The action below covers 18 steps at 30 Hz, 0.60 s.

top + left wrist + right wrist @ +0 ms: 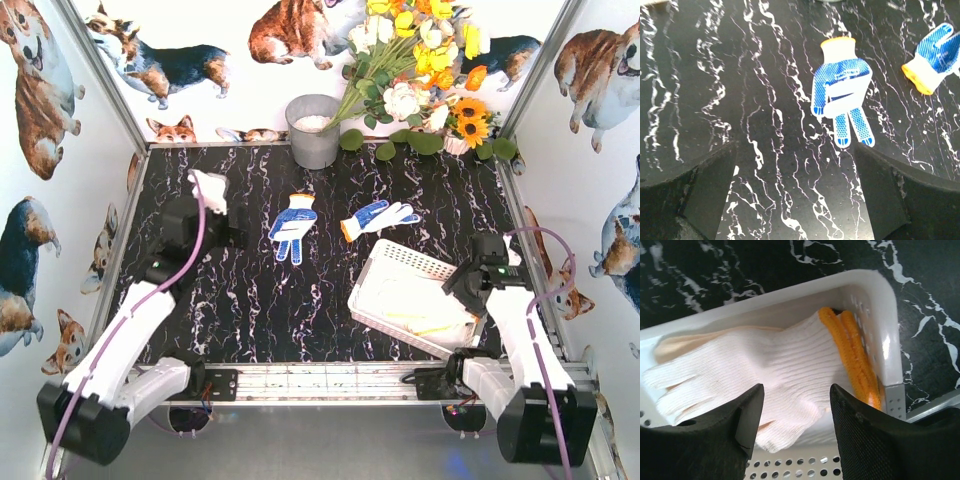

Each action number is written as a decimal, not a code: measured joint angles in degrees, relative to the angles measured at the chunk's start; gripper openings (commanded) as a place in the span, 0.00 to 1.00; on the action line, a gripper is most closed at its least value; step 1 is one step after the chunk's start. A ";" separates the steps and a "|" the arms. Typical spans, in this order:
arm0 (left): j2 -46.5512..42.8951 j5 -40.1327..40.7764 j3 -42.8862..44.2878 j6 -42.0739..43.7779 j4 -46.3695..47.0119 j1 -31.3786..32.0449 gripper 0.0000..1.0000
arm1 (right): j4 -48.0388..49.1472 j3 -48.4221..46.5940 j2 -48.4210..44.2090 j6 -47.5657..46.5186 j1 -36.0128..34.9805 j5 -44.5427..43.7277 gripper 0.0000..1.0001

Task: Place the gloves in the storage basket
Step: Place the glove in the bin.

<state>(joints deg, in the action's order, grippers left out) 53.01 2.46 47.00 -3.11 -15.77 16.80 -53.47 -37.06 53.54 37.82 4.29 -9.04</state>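
Gloves (840,95): matt ribbed knit cloth, some w/ blue dotted palms, orange knit cuff trim. Storage basket (885,300): smooth white plastic, glossy w/ highlights. Table (250,300) top black marble-look, slight sheen; bucket (314,135) grey metal, dull.

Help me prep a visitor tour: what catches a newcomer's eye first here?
Against the black marbled table, a blue-dotted glove and a second dotted glove stand out at centre. At right, the white storage basket holds white knit gloves. Yellow flowers fill the back right corner.
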 measured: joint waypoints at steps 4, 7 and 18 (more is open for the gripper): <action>7.54 -1.62 2.49 -2.19 -0.44 1.18 0.82 | -0.24 -0.85 -4.35 -0.17 0.00 3.63 0.57; 13.94 -1.62 4.96 -4.20 -0.79 3.39 0.72 | 0.74 -2.12 -7.04 -0.50 0.02 9.79 0.55; 40.26 2.03 19.26 -7.63 -1.66 13.94 0.50 | 4.63 -9.09 -4.85 -5.14 -12.63 23.61 0.55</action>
<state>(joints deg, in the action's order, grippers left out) 93.27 4.49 66.26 -10.74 -17.43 30.74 -48.84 -46.15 48.69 32.69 -8.34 14.57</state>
